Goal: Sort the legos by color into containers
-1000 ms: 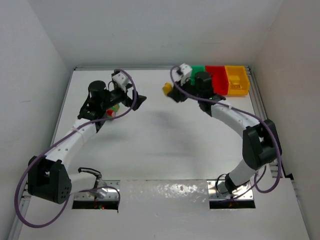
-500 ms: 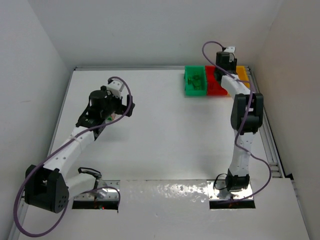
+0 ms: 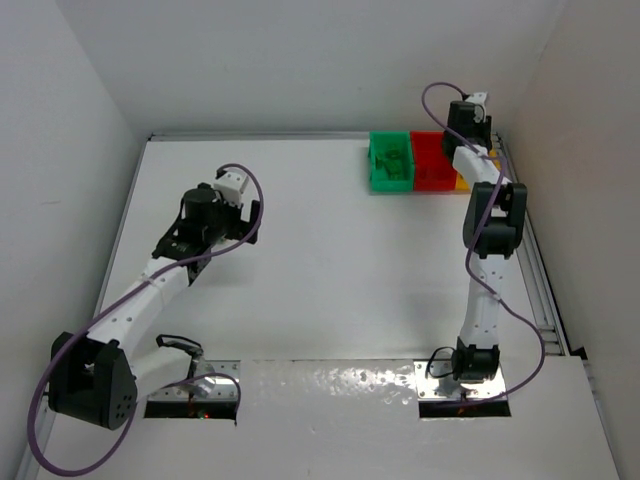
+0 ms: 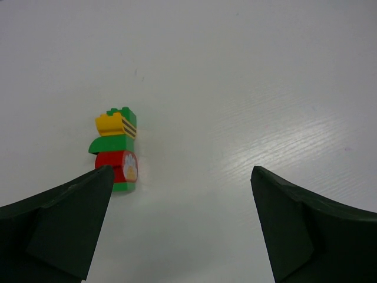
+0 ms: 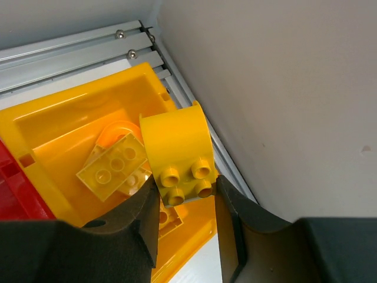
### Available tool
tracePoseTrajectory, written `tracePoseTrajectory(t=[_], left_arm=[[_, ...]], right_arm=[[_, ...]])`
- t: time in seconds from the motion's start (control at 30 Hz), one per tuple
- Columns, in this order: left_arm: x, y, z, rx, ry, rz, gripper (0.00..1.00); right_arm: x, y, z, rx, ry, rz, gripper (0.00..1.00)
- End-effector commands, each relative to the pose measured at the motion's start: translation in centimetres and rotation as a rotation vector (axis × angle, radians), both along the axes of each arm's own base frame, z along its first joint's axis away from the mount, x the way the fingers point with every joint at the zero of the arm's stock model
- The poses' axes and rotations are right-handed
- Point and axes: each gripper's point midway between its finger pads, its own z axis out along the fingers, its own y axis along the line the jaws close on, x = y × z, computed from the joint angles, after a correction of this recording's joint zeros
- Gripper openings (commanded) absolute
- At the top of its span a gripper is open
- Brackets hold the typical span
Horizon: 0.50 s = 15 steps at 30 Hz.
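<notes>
- Right jaws clamped on a yellow brick [image 5: 177,147] — it hangs over the yellow bin [image 5: 53,118], where loose yellow bricks [image 5: 112,168] lie.
- Left jaws apart above the table [image 4: 265,88] — a green-yellow-red brick stack [image 4: 116,150] lies near one finger [image 4: 59,218].

We find no legible text, labels, brands, numbers or signs on any surface in the three current views.

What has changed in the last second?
The right gripper, shut on a yellow brick, swung right from mid-table to over the yellow bin. The left gripper, open, drew back leftward. The green bin and red bin stayed put.
</notes>
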Motion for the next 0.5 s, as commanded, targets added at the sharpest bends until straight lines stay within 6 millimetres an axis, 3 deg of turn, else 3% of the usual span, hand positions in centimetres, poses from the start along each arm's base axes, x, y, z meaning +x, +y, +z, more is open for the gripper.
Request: tracePoseTrajectory(t=[0.0,0.2,0.23,0.3,0.33,0.4,0.47], left_arm=[[0.7,1.1,0.9,0.032,-0.034,0.063,1.0],[0.7,2.6,-1.5,0.062,0.119,0.173,0.98],[1.1,2.7,-1.8,0.071,0.14,0.184,0.93],[1.3,3.3,-2.2,0.1,0.161,0.22,0.73],[1.5,3.6,-2.3,0.117,0.176,0.236,0.69],[1.9,4.4,-2.3,0.158,0.178,0.262,0.68],[2.2,5.1,-2.2,0.196,0.184,0.289,0.78]], right_arm=[[0.6,0.2,2.3,-0.029,-0.055,0.021,0.33],[0.2,0.4,3.6,-0.032,-0.064,0.04,0.55],[0.2,0.4,3.9,-0.032,-0.068,0.046,0.56],[0.1,0.5,4.6,-0.038,-0.088,0.058,0.56],[0.1,0.6,4.9,-0.038,-0.097,0.063,0.57],[0.0,0.6,5.3,-0.05,-0.093,0.074,0.59],[0.1,0.6,5.5,-0.051,-0.094,0.078,0.6]])
